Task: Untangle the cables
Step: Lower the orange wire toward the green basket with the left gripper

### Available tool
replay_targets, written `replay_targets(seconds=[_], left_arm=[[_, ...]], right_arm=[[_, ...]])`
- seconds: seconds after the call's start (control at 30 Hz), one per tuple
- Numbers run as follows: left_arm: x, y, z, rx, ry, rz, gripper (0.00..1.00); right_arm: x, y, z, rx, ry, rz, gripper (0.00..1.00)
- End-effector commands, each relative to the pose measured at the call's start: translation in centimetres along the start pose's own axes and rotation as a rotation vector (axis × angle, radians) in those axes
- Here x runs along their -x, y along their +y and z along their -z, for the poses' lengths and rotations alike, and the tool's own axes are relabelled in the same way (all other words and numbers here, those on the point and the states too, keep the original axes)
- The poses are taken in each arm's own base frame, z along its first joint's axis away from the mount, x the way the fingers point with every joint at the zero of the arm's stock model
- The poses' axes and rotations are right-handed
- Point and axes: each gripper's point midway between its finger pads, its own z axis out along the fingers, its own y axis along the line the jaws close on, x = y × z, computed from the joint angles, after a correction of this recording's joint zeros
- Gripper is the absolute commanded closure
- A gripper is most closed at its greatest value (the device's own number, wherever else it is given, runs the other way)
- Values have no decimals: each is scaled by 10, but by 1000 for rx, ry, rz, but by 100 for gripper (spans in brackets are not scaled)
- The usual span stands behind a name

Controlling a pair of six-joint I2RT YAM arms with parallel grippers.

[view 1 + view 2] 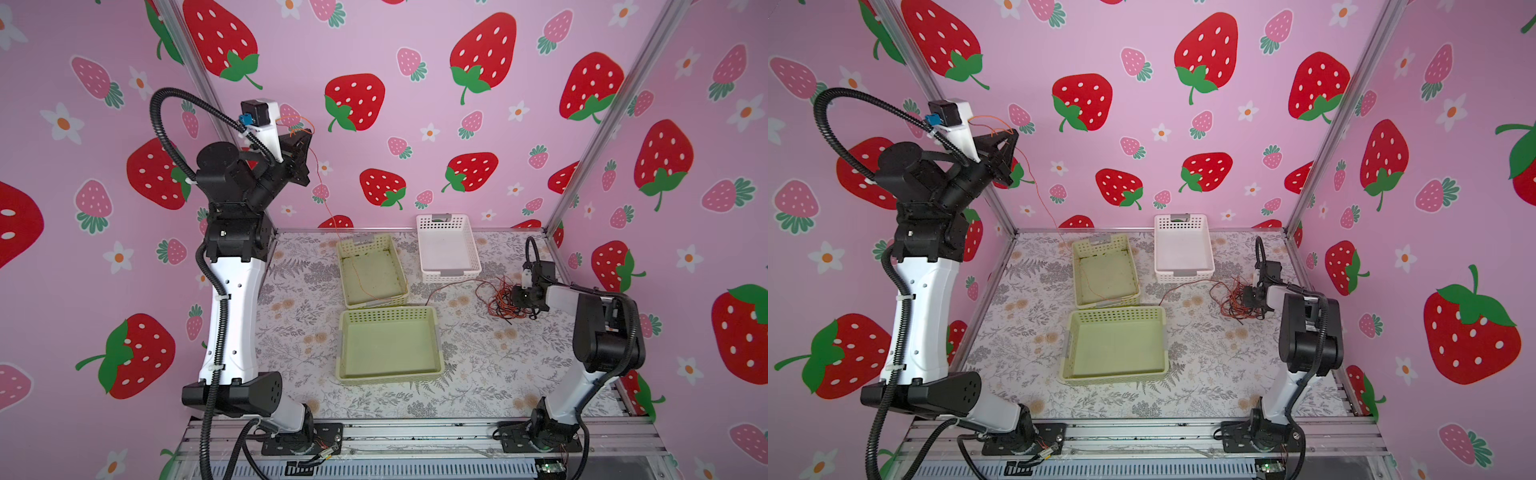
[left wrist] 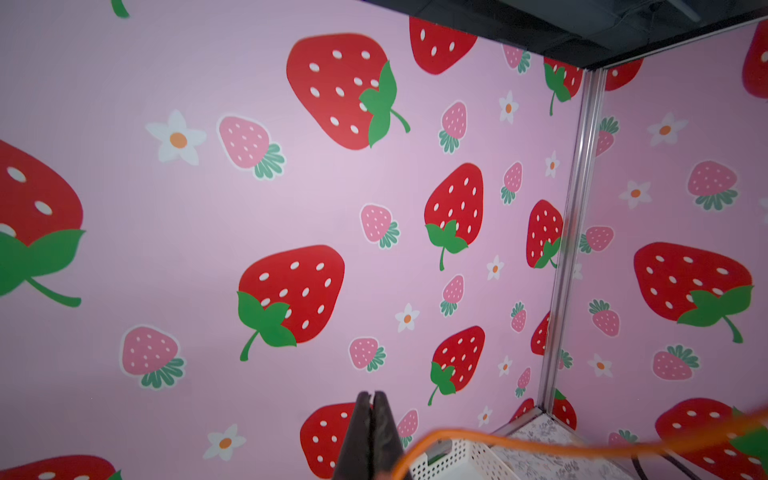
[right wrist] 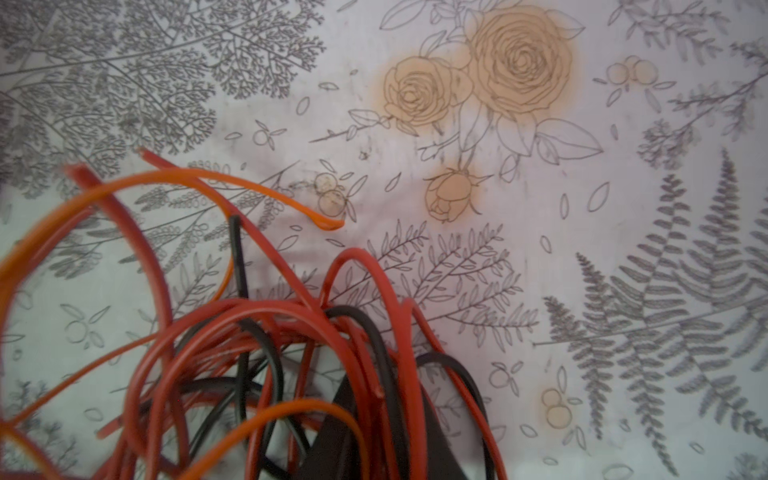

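My left gripper (image 1: 308, 134) (image 1: 1014, 134) is raised high near the back left corner post. It is shut (image 2: 371, 415) on one thin orange cable (image 1: 322, 187) (image 2: 498, 441). That cable hangs down and its lower part lies inside the back yellow-green basket (image 1: 400, 266). The other cables, a tangle (image 1: 500, 300) (image 1: 1233, 302) of red, orange and black strands, lie on the table at the right. My right gripper (image 1: 515, 297) (image 3: 382, 395) is low in the tangle, with red and black strands (image 3: 249, 345) pinched between its dark fingers (image 3: 332, 436).
A second yellow-green basket (image 1: 434, 332) stands in front of the first, and a white basket (image 1: 473, 249) stands at the back right. One red strand (image 1: 457, 284) trails left from the tangle toward the baskets. Pink strawberry walls enclose the table on three sides.
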Motion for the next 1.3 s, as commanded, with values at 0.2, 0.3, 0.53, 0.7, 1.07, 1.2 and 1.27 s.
replay_targets(seconds=[0.2,0.3,0.53,0.7,1.07,1.2,1.27], left_arm=[[71,8,-8,76,-185,-151,100],[84,9,-6,88,-226,-189,100],[54,13,-28,52,-188,-134,100],[-12,11,-56,17,-40,-96,100],[-203,17,-78,3,279,-14,100],[-254,11,-76,-20,348,31,100],[-278,5,-71,-27,385,47,100]], right_arm=[[-43,28,-2,56,154,49,79],[-42,30,0,56,156,56,79],[-43,34,-4,60,170,64,79],[-43,40,-7,68,177,72,79],[-52,51,-11,82,193,75,79],[-52,54,-13,86,198,79,79],[-53,55,-13,87,199,77,79]])
